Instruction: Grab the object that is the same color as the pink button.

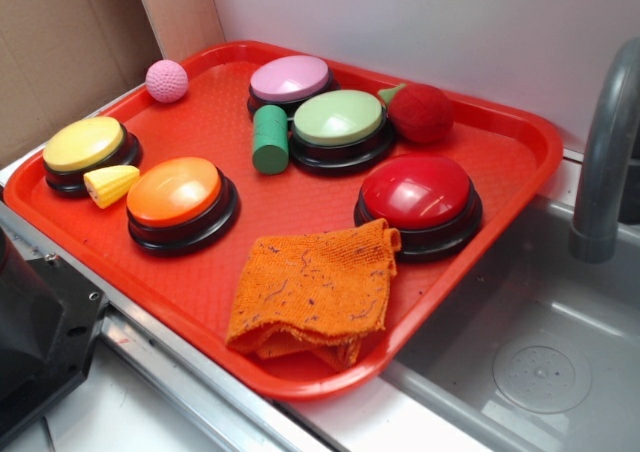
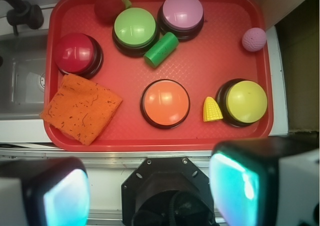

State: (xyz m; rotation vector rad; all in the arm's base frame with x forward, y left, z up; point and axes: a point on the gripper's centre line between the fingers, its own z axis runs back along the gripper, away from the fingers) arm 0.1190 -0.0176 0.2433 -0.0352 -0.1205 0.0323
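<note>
My hand (image 2: 150, 191) hangs spread wide, holding nothing — pink ball (image 2: 254, 39) sits far ahead and off right.

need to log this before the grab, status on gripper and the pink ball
Gripper open, high above the tray's near edge, holding nothing. Pink ball sits alone in a tray corner, untouched, apart from the pink button. Nothing blocking it.

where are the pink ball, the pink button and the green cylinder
pink ball (image 1: 167, 80), exterior view, centre of its dimpled surface
pink button (image 1: 289, 77), exterior view, middle of its domed top
green cylinder (image 2: 161, 49), wrist view, middle of its side
</note>
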